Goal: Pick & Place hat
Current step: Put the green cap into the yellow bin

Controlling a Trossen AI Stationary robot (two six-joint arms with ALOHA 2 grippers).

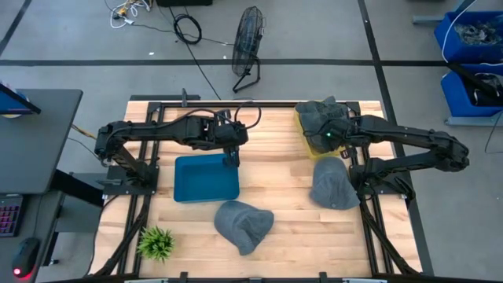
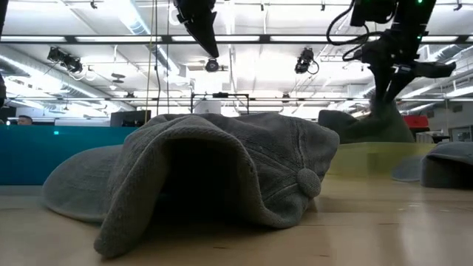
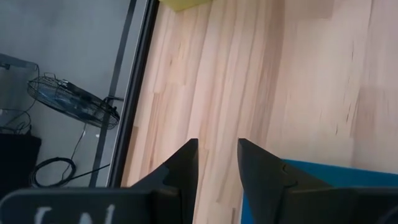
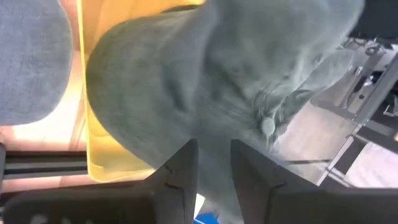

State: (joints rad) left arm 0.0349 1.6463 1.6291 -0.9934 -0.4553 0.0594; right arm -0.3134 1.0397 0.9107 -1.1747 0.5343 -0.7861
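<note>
Over the yellow bin (image 1: 303,135), the right gripper (image 4: 214,163) has its fingers slightly apart at a grey hat (image 4: 205,81); over the blue tray's edge, the left gripper (image 3: 217,163) waits, fingers slightly apart.

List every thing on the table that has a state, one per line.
Blue tray: empty.
Yellow bin: holds a grey hat.
Right gripper: jaws slightly apart, at that hat.
Left gripper: jaws slightly apart, empty, over the tray's edge.
Middle hat: lying loose.
Right hat: lying loose.

Grey floor (image 1: 71,47) with dark lines; black fan (image 1: 248,39), cables (image 1: 187,29); ceiling strip lights (image 2: 96,38).
</note>
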